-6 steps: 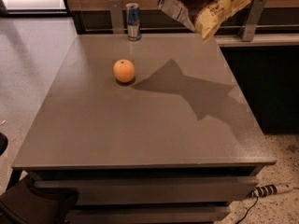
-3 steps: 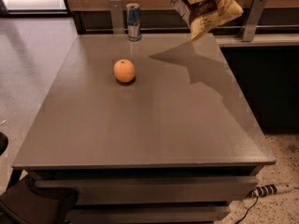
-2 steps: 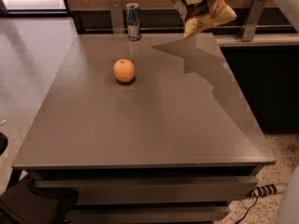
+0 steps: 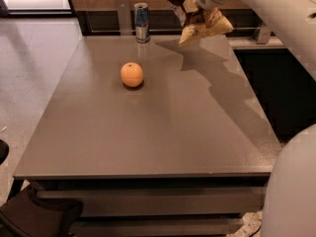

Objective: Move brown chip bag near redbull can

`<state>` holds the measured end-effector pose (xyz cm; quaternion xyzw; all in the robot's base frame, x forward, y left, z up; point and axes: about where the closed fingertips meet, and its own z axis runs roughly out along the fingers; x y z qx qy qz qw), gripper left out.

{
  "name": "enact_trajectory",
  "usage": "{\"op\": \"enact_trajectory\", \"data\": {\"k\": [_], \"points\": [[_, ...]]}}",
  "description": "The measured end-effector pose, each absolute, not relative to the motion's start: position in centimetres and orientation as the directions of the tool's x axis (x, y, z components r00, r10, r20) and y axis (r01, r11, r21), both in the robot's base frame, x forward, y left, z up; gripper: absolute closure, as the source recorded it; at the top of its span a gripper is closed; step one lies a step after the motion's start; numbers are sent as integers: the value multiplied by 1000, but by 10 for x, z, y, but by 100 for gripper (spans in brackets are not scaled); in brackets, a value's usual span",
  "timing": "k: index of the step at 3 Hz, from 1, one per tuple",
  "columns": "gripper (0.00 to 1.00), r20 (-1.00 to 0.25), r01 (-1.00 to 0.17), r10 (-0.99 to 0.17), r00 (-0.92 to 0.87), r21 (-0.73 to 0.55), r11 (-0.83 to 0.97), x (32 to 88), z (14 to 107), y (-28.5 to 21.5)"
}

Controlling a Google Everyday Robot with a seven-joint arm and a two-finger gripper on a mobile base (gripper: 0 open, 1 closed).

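I'm holding the brown chip bag (image 4: 202,25) aloft over the far side of the table (image 4: 173,127), with the gripper (image 4: 196,2) pinching its crumpled upper part. It's hanging just right of the redbull can (image 4: 141,21). By my judgement the carry is nearly finished; lowering and letting go beside the can are remaining.

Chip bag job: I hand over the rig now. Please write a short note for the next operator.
Gripper: at the top of the view, above the table's far edge, shut on the bag, which hangs in the air.
Can: upright at the far edge, left of the bag.
Orange: on the table, nearer the camera than the can.
Done: bag picked up.
Left: set it down beside the can, then release.
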<state>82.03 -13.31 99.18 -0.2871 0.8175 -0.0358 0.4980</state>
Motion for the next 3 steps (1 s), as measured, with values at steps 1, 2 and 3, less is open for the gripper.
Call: {"op": "enact_trajectory", "data": {"k": [1, 2, 3], "points": [[73, -791, -436, -509, -338, -347, 830, 820, 991, -132], [51, -790, -439, -510, -339, -347, 829, 820, 990, -131], [19, -789, -442, -511, -341, -346, 828, 821, 987, -129]]}}
